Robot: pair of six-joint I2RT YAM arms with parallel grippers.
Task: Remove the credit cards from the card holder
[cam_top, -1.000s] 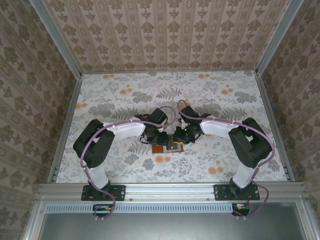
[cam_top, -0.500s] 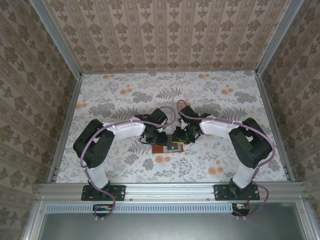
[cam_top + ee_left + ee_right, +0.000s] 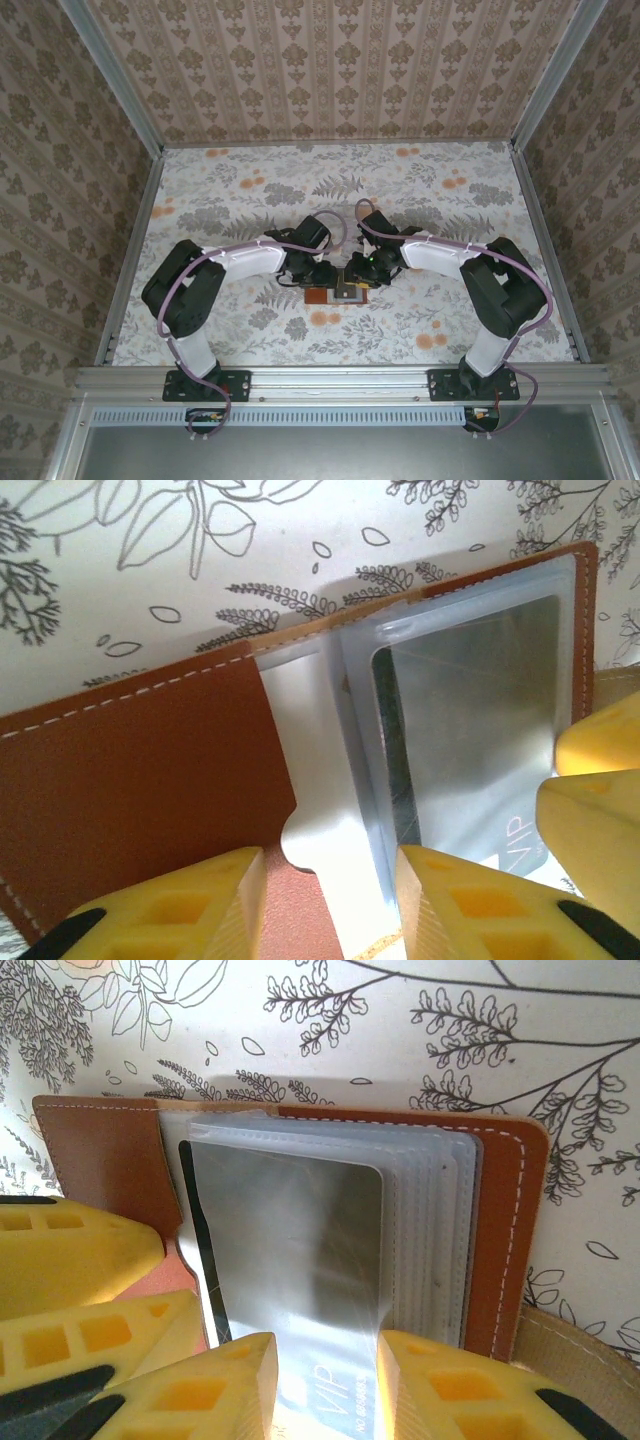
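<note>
One card holder [image 3: 338,293] lies open on the floral surface [image 3: 250,190], between the two pincers. Its stack of several clear sleeves [image 3: 430,1230] has one silver card [image 3: 290,1230] marked VIP on top, with one dark edge [image 3: 188,1200] beside it. The left pincer [image 3: 322,870] stands partly parted over the holder's fold, gripping nothing. The right pincer [image 3: 327,1345] is narrow around the card's VIP end; I cannot tell whether it clamps.

The near end of the silver card [image 3: 290,1250] is cut off between the right fingers [image 3: 450,1390], lettering blurred.
</note>
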